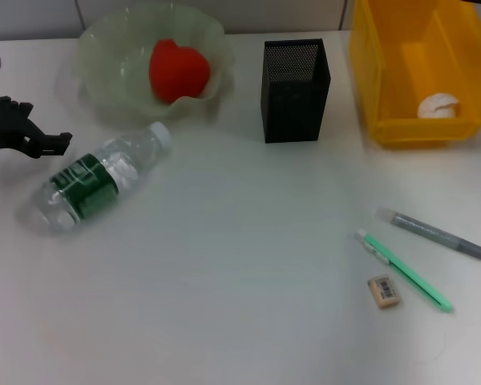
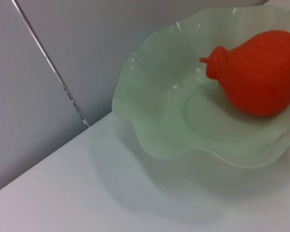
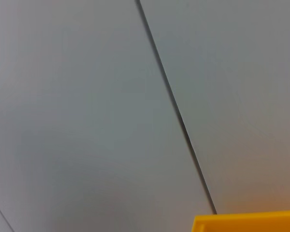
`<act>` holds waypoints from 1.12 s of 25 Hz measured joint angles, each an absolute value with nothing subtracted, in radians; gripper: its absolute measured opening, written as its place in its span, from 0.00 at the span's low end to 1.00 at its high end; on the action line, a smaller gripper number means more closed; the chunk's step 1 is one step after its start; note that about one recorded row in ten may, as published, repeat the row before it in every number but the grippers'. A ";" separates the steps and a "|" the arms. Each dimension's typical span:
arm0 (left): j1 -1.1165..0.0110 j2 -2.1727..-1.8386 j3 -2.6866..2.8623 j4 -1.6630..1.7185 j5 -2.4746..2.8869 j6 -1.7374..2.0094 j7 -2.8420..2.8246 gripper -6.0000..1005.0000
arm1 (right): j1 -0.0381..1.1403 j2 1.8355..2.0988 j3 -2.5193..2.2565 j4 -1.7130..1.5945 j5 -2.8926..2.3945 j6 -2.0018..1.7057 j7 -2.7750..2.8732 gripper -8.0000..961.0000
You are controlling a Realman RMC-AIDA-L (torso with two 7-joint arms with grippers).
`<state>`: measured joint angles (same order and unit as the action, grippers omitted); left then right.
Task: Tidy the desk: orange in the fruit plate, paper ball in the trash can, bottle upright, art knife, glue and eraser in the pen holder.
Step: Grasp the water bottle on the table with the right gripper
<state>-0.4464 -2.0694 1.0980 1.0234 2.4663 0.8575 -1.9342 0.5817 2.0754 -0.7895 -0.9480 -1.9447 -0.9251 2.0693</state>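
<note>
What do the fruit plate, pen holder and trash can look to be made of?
Fruit plate: translucent pale green, probably frosted plastic or glass; light passes through its wavy rim. Pen holder: black perforated mesh, likely metal. Trash can: glossy opaque yellow, seemingly moulded plastic.

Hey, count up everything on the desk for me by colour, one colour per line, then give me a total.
Red-orange: 1, the orange
Pale green: 1, the fruit plate
Black: 1, the pen holder
Yellow: 1, the trash can
White: 1, the paper ball
Clear with green label: 1, the bottle
Grey: 1, the grey pen-shaped item
Green: 1, the green pen-shaped item
Beige: 1, the eraser
Total: 9
</note>
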 joint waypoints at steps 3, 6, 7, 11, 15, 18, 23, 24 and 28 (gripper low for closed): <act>-0.446 -2.070 1.098 1.031 2.464 0.855 -1.935 0.80 | 0.578 2.075 -0.791 -0.948 -1.938 -0.928 2.069 0.73; -0.447 -2.071 1.098 1.083 2.456 0.896 -1.952 0.80 | 0.572 2.075 -0.786 -0.948 -1.936 -0.936 2.069 0.73; -0.447 -2.071 1.099 1.115 2.452 0.927 -1.961 0.80 | 0.571 2.075 -0.786 -0.948 -1.935 -0.937 2.069 0.73; -0.443 -2.069 1.098 1.285 2.396 1.159 -2.013 0.80 | 0.568 2.076 -0.789 -0.946 -1.923 -0.937 2.061 0.73; -0.474 -2.064 1.084 1.369 2.319 1.430 -2.068 0.80 | 0.567 2.076 -0.785 -0.942 -1.922 -0.938 2.056 0.73; -0.499 -2.067 1.084 1.376 2.312 1.531 -2.100 0.80 | 0.567 2.075 -0.785 -0.941 -1.922 -0.937 2.047 0.73; -0.501 -2.076 1.189 1.322 2.232 1.501 -2.121 0.80 | 0.566 2.075 -0.785 -0.934 -1.922 -0.938 2.028 0.73; -0.486 -2.076 1.274 1.306 2.224 1.418 -2.126 0.80 | 0.564 2.075 -0.784 -0.933 -1.922 -0.937 2.024 0.73; -0.478 -2.076 1.398 1.280 2.224 1.295 -2.136 0.80 | 0.556 2.076 -0.783 -0.934 -1.922 -0.946 2.017 0.73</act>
<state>-0.4777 -2.0756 1.3981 1.2799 2.2244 1.2950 -2.1364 0.5557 2.0763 -0.7833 -0.9335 -1.9216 -0.9457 2.0173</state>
